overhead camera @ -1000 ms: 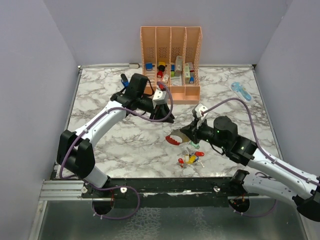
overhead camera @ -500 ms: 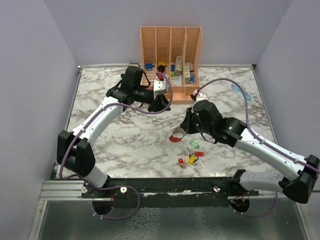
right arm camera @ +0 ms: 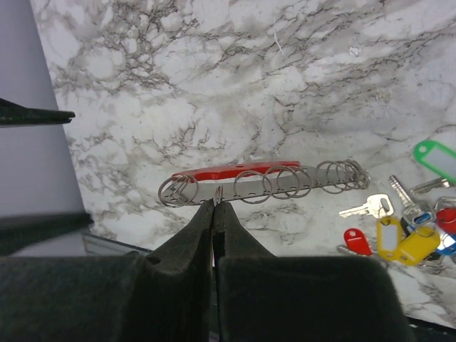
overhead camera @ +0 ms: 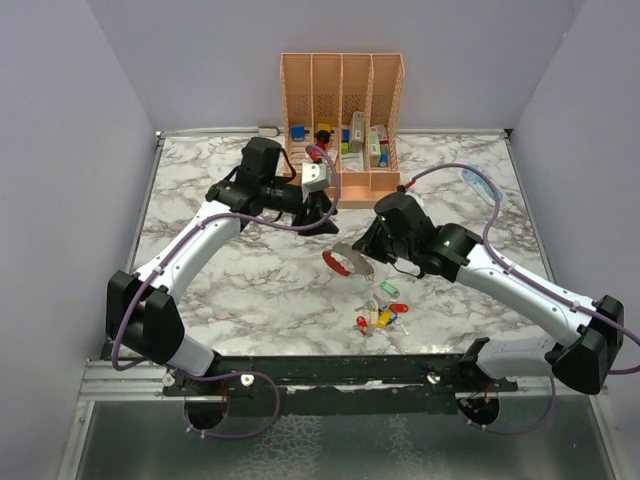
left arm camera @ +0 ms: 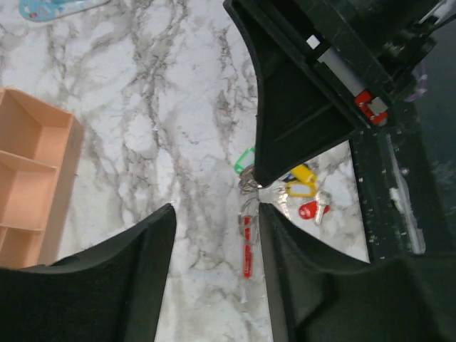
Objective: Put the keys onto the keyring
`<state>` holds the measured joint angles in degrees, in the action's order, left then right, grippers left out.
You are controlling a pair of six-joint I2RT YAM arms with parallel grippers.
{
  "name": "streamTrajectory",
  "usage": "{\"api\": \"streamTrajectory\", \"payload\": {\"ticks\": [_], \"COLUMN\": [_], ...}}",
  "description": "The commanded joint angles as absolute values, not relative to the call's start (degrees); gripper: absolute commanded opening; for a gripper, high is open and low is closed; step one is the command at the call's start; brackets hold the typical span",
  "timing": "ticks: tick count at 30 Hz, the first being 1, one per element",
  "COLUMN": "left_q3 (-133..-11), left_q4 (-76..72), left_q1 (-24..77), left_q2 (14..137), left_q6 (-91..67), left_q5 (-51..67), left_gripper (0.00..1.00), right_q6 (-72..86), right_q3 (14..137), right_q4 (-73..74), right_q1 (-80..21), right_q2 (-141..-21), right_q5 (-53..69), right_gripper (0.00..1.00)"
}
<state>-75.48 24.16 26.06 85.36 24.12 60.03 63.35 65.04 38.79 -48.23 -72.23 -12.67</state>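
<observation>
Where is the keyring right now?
In the top view, the keyring is near the middle of the table, pinched in the right gripper, just behind and left of the pile of keys.

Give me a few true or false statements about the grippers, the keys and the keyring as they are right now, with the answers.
1. The right gripper is shut on the keyring. True.
2. The left gripper holds a key. False: it is open and empty.
3. The keys hang on the keyring. False: they lie loose on the table, apart from it.
4. Small wire rings sit along the keyring. True.
</observation>
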Motion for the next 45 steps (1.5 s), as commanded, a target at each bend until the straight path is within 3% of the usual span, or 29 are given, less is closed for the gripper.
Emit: {"api": "streamTrajectory", "payload": {"ticks": [1,2,8,11,14,16,30,36,45], "left_q3": [-73.98,-73.56,-70.41,-68.80,-68.94,-68.95,-70.36,-67.80,-67.90], "left_q4": [25.04,25.52,24.94,21.69,20.94,19.84,29.03,24.27,20.95], "left_q1": [25.32,25.38,25.61,26.39,27.72,28.45,29.62,29.71,30.79], "left_q2": [83.63,83.59,83.95,84.39,85.19,85.83,91.13,90.61,91.58], "left_q6": [25.75,26.95,33.41,33.32,34.63,34.84,49.29,47.04,44.04], "left_q5": [67.13,68.35,67.90,66.81,66.14,66.26,68.76,67.76,67.51], "left_gripper": [0.65,0.69,0.73,0.88,0.90,0.99,0.99,0.99,0.85], "right_q6": [75.47,77.89,88.78,92.76,93.77,94.25,93.23,95.92,97.99], "right_q3": [64.53,64.06,59.81,59.24,59.49,59.42,62.00,60.69,60.55], "right_q4": [39.36,39.75,37.66,37.52,36.47,35.28,34.08,31.93,29.48], "right_q1": [-47.38,-47.37,-47.20,-47.15,-47.20,-47.20,-47.20,-47.19,-47.20], "right_q2": [-70.42,-69.85,-67.25,-67.99,-69.82,-70.93,-71.62,-70.93,-70.95], "right_q5": [-13.35,-13.61,-10.90,-9.14,-6.95,-5.54,-5.58,-3.88,-2.52], "right_gripper": [0.01,0.01,0.01,0.01,0.01,0.01,0.01,0.01,0.01]}}
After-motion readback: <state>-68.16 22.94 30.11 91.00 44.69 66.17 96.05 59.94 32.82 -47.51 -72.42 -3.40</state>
